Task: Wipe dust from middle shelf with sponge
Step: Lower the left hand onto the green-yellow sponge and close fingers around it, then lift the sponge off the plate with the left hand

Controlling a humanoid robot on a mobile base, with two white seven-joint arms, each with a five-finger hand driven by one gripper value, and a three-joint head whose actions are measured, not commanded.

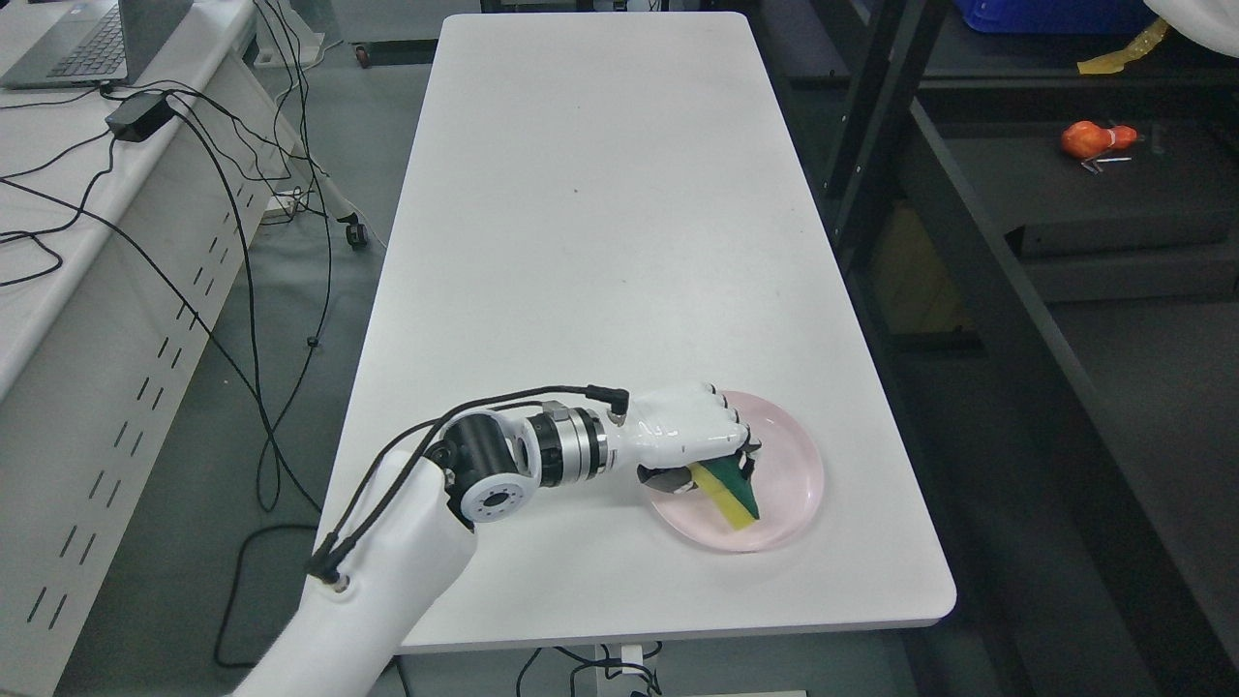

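Observation:
A yellow and green sponge (732, 494) is held over a pink plate (789, 484) near the front right of the white table (600, 213). My left hand (711, 463) comes in from the lower left and its fingers are curled around the sponge's upper end. The sponge tilts down toward the plate's middle. A dark shelf unit (1084, 203) stands to the right of the table. My right arm does not show.
An orange object (1096, 138) lies on a dark shelf board at the right. A blue bin (1045, 15) sits at the top right. A white desk (58, 252) with a laptop (97, 39), a power brick and cables stands at the left.

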